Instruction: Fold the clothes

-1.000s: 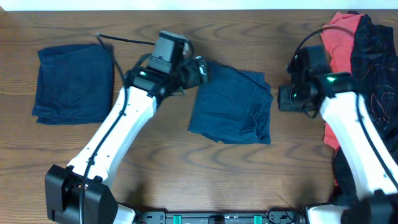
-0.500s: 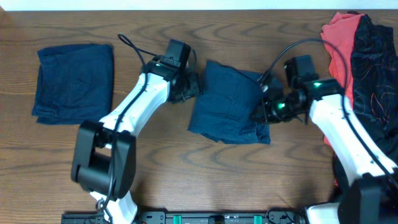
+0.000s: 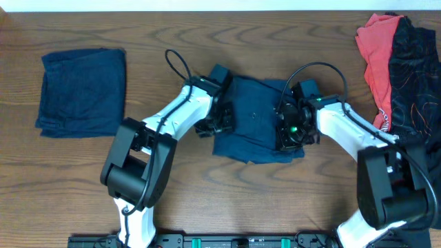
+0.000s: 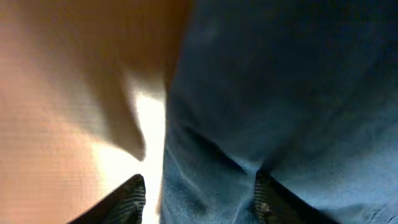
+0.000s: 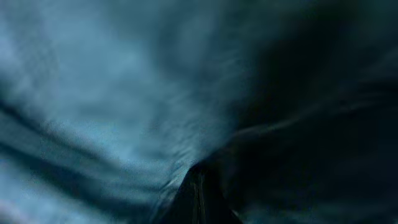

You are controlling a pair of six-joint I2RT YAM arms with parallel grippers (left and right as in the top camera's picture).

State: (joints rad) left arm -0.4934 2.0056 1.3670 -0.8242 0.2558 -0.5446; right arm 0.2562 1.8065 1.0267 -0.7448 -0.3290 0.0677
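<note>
Two grippers have swung in onto the denim garment (image 3: 255, 118), left gripper (image 4: 200, 198) spread astride its edge, right gripper (image 3: 286, 131) buried in cloth, its grip untellable, readying another fold.

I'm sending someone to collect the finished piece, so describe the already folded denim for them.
On the wooden table, look to the robot's far left. The folded dark blue denim garment lies there alone, flat and squared. Unlike the centre denim piece, it has no jaws on it.
</note>
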